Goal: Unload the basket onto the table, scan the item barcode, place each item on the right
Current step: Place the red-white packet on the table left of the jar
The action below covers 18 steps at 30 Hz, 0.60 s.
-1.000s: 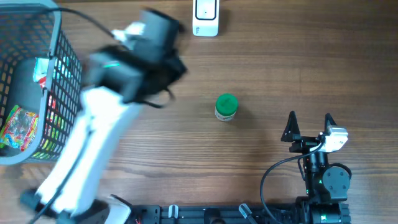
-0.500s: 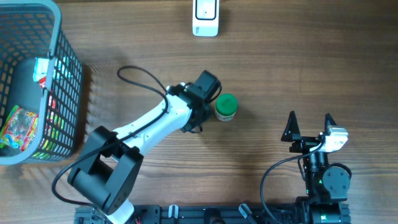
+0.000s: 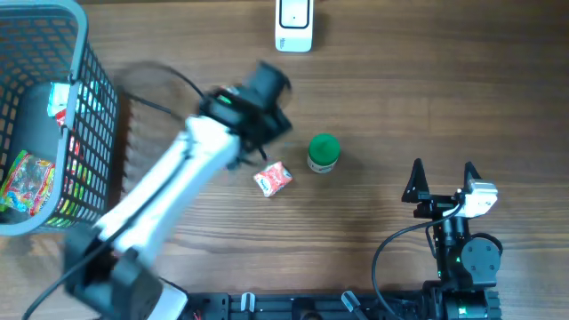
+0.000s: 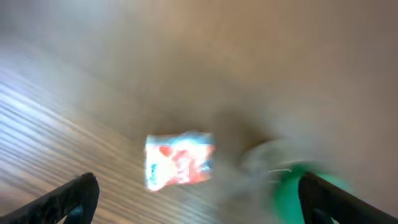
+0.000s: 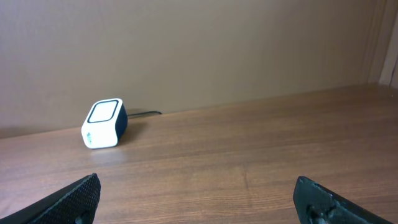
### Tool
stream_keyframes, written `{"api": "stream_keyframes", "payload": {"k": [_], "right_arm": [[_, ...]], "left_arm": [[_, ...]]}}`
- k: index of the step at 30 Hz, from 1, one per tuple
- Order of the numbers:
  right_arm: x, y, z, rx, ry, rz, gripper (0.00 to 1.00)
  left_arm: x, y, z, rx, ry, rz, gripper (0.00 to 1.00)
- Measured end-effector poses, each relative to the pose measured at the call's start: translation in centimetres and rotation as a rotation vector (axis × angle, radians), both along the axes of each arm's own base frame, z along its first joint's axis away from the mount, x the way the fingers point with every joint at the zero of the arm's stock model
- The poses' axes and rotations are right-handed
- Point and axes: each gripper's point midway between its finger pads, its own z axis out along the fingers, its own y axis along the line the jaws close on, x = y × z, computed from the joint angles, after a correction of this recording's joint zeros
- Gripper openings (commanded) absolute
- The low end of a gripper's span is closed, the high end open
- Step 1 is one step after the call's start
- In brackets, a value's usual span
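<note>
Overhead looks straight down; low right wrist view shares the scanner (image 3: pixel 293 27).

Small red-and-white packet (image 3: pixel 273 179) lying flat, white barcode scanner (image 3: pixel 294 24) with dark window, well apart beyond it

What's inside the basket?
The basket holds a colourful snack bag and a red-white packet. Anything beneath them is hidden.
</note>
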Motion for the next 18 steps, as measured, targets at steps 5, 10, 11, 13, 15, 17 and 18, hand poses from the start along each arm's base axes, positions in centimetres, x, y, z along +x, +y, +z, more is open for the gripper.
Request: {"api": "stream_keyframes", "payload": {"k": [5,10,11,13,15,17,18], "right_arm": [[0.0,0.0,0.0,0.0,0.0,0.0,1.0],[0.0,0.0,0.0,0.0,0.0,0.0,1.0],[0.0,0.0,0.0,0.0,0.0,0.0,1.0],[0.0,0.0,0.0,0.0,0.0,0.0,1.0],[0.0,0.0,0.0,0.0,0.0,0.0,1.0],[0.0,0.0,0.0,0.0,0.0,0.0,1.0],[0.0,0.0,0.0,0.0,0.0,0.0,1.0]], "left_arm": [[1.3,8.1,13.9,0.003,-0.251,0.141,1.0],[-1.4,17.9,20.5,0.081,-0.373,0.338,1.0],[-2.6,20.0,20.3,0.11,-0.342,0.393,1.0],[-4.8,23.2,19.2,0.148,-0.257,0.487,1.0],[-6.0,26.1,18.3,0.176,-0.204,0.574,1.0],[-6.6,28.7,17.5,0.193,-0.175,0.64,1.0],[-6.8,30.0,17.1,0.194,-0.169,0.671,1.0]]}}
